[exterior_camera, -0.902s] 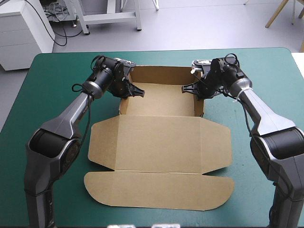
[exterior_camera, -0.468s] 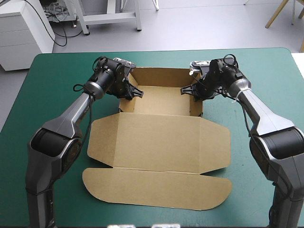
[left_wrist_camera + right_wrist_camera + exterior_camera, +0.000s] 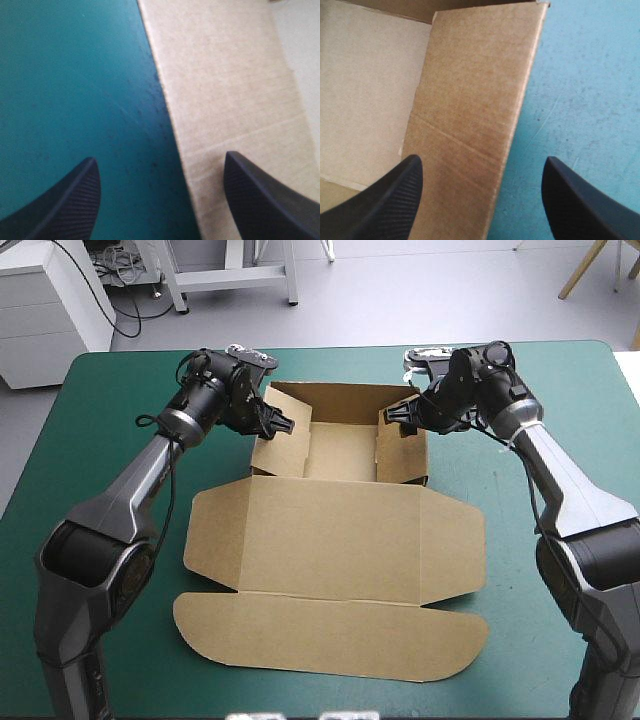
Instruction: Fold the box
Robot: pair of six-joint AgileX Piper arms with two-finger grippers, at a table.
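— Where are your arms?
— Both reach far forward, wrists turned inward, facing each other.
— The grippers?
— My left gripper (image 3: 284,425) has its fingers spread wide; my right gripper (image 3: 394,418) likewise.

The brown box (image 3: 335,540) is plain cardboard, dull and a bit rough, with thin pressed lines. The teal-green cover (image 3: 90,440) looks smooth and matt, with tiny dark specks. The black fingers (image 3: 385,200) have fine ridges.
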